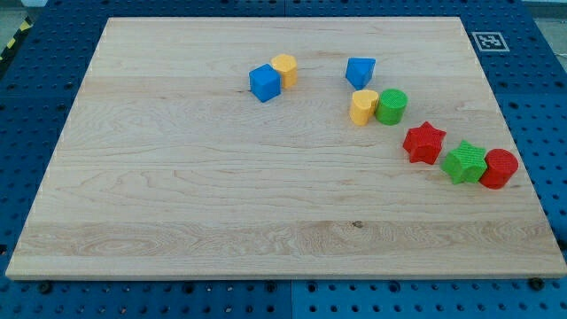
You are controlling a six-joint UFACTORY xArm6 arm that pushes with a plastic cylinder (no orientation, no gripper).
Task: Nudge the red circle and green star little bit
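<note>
The red circle [500, 167] sits near the board's right edge, touching the green star [466, 162] on its left. A red star [423, 142] lies just to the upper left of the green star, apart from it. My tip does not show in the camera view, so its place relative to the blocks cannot be told.
A green circle [392, 105] touches a yellow block [363, 106] above the red star. A blue block [361, 71] lies above them. A blue cube [264, 82] touches a yellow block [284, 69] at the upper middle. The wooden board [177, 195] lies on a blue pegboard.
</note>
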